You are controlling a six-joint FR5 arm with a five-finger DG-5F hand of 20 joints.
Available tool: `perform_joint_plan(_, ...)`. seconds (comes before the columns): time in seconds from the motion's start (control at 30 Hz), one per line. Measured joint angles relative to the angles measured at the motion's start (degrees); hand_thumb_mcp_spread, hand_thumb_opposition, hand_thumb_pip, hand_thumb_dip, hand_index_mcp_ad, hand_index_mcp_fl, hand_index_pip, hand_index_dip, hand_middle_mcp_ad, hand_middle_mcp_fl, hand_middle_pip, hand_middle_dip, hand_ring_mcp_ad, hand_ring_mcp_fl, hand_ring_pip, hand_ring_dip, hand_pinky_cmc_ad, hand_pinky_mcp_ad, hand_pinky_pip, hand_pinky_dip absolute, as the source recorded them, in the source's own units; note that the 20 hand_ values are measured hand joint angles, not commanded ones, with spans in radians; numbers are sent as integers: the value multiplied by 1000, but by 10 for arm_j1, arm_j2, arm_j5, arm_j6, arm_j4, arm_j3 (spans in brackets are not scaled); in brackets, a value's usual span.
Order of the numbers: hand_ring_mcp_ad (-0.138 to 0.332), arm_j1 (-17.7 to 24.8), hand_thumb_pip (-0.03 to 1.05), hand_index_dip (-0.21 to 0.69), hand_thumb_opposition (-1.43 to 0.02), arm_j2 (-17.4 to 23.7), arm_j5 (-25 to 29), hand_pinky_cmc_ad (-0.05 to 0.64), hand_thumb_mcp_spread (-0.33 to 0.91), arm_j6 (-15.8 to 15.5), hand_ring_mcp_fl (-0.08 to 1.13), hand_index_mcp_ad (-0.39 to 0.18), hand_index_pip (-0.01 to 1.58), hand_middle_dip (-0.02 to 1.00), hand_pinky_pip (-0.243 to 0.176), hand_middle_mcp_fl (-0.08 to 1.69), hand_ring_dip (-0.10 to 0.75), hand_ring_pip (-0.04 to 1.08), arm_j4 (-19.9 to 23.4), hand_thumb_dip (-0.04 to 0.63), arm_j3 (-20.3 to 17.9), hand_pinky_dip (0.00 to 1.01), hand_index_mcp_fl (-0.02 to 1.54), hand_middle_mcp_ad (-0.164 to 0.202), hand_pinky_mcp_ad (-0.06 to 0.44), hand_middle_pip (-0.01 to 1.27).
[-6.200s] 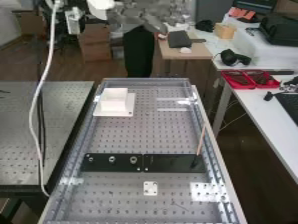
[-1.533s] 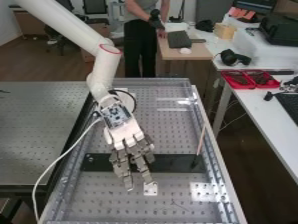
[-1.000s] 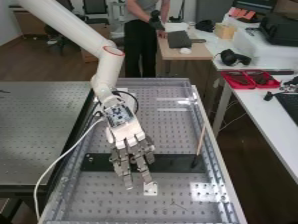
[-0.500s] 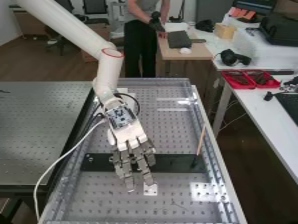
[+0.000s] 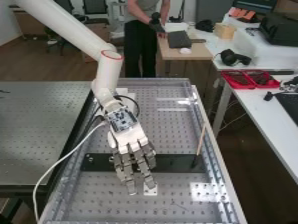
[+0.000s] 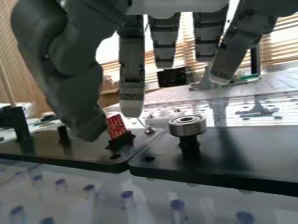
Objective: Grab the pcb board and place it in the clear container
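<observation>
While our hand hangs wide, fingers nearly straight, we list: red board, near its thumb; black plates, below.

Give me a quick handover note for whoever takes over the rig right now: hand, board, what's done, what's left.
Hand: open and empty, over the dark plates.
Board: the small red board is in a little black stand on the plates, near the metal ring.
Done: hand is over the plates; board not gripped yet.
Left: grip it, lift it out, place it in the clear container.
</observation>
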Motion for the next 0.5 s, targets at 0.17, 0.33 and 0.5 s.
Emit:
perform_joint_plan(0.17, 243, -2, 696, 93, -829, -6, -5, 316, 368, 15, 7, 10, 1552, 124, -106, 38, 12, 108, -16, 243, 8, 749, 21, 101, 201, 136)
perform_joint_plan(0.33, 241, -2, 696, 91, -829, -7, -6, 316, 368, 19, 3, 10, 1552, 124, -106, 38, 12, 108, -21, 243, 10, 749, 19, 101, 197, 136)
perform_joint_plan(0.5, 241, -1, 696, 91, -829, -7, -5, 316, 368, 20, 3, 7, 1552, 124, -106, 40, 12, 108, -21, 243, 9, 749, 23, 99, 197, 136)
